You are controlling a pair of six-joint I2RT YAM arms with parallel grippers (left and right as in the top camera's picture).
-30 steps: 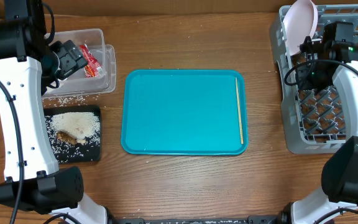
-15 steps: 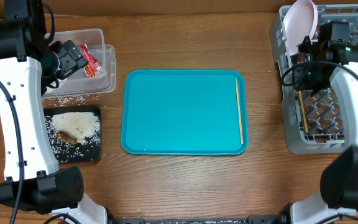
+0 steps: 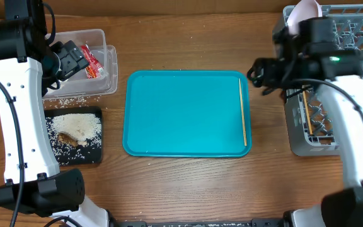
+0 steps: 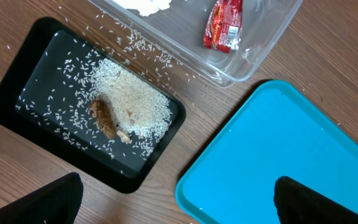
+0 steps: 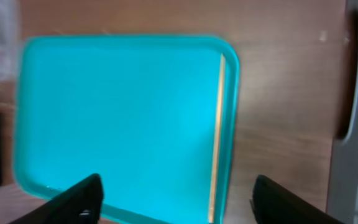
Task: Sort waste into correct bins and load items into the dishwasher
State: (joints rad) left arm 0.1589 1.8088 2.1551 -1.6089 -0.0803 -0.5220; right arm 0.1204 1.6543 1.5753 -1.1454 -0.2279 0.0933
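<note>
Hovering wide open and empty, the right gripper (image 5: 176, 196) is sitting way nearer than the left gripper (image 4: 179, 194) to the chopstick (image 3: 242, 112), which is lying along the teal tray (image 3: 181, 113)'s 3 o'clock edge, long axis running 12-to-6, roughly 7 o'clock from it.

This is a robot test bench staged as a kitchen clear-up, not a working kitchen. Two white-and-black robot arms (image 3: 11, 126) stand at a brown wooden table (image 3: 188, 189). It carries a square grey plastic dish rack (image 3: 311, 146), a teal rectangular serving tray (image 3: 181, 113), a clear rectangular plastic tub (image 3: 111, 69) and a flat black rectangular tray (image 3: 80, 159) strewn with loose white rice grains (image 3: 80, 124). Only the tabletop is in view.
</note>
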